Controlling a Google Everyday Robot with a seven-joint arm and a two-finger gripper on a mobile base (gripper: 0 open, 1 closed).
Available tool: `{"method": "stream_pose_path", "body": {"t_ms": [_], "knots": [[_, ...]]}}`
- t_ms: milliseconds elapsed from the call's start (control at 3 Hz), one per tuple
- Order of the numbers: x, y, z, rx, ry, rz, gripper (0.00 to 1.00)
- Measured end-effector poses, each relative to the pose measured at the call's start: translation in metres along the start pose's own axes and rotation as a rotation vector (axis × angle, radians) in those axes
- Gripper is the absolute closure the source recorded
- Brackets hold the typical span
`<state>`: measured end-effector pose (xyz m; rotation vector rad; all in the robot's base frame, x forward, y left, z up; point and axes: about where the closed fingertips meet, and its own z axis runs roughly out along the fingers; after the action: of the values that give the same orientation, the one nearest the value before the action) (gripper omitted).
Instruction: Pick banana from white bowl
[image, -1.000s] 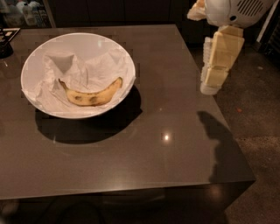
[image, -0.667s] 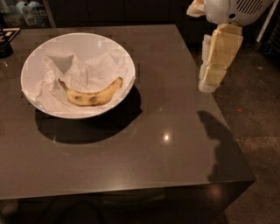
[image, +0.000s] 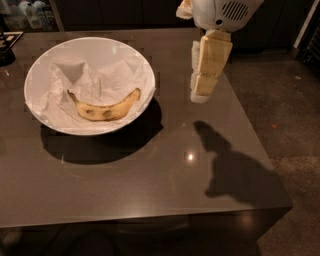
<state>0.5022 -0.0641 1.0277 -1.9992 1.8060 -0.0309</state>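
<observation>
The banana (image: 106, 107), yellow with brown spots, lies curved on crumpled white paper in the front half of the white bowl (image: 40, 65). The bowl stands on the left part of the dark table (image: 165, 185). My gripper (image: 201, 95) hangs pointing down above the table, to the right of the bowl's rim and apart from it. It casts a shadow on the table's right front part. It holds nothing that I can see.
A dark object (image: 6, 49) sits at the table's far left edge. Bottles (image: 27, 14) stand behind the table at top left. The table's right edge (image: 260, 145) borders a speckled floor (image: 295, 115).
My gripper has moved left, closer to the bowl. The bowl and banana have not moved.
</observation>
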Motion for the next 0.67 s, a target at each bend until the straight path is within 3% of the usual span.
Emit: {"method": "stream_pose_path", "body": {"t_ms": [333,667], "knots": [[-0.027,-0.012,0.0205,-0.039,0.009,-0.049,0.0],[-0.0319,-0.0139,0.0185,-0.025,0.002,-0.056,0.0]]}}
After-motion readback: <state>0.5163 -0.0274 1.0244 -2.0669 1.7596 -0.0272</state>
